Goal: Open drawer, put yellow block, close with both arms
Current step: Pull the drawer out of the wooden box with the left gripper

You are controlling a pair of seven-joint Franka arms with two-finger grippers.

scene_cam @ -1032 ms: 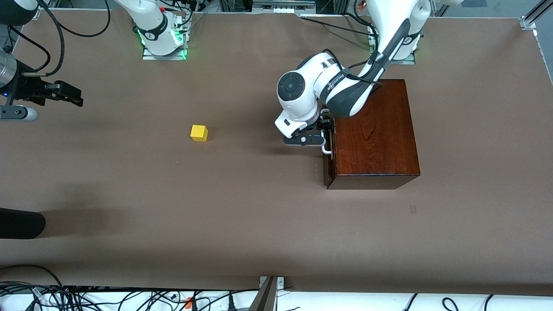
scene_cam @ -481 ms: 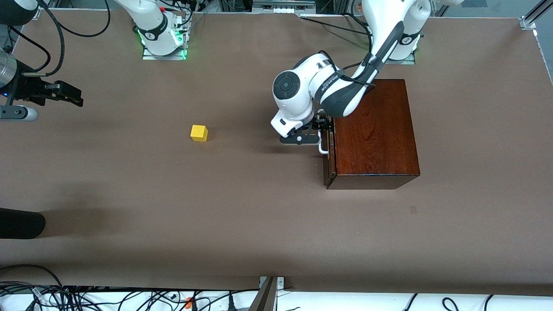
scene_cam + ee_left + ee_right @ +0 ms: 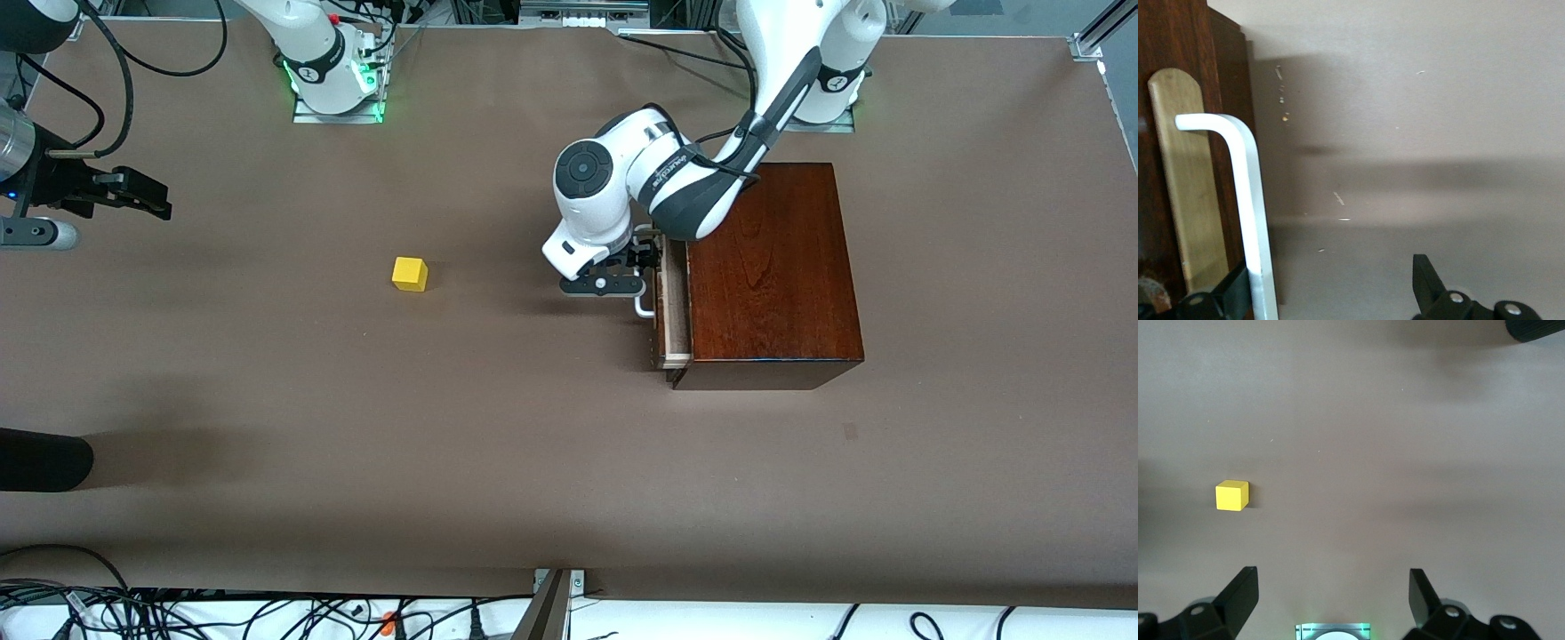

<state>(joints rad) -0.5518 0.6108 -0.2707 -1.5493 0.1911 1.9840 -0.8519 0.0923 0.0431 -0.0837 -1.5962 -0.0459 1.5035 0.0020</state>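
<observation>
Now left end effector (image 3: 651, 256) gapes around the handle (image 3: 1248, 200) of the drawer (image 3: 673, 311) — right end effector (image 3: 160, 203) waits, open.

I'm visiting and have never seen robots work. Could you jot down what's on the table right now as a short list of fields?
drawer: pulled partly out of the dark wooden box
handle: white bar, one finger of the left gripper hooked against it, jaws apart
yellow block: alone on the table, toward the right arm's end
right gripper: open, holding nothing, waiting above the table's edge
</observation>
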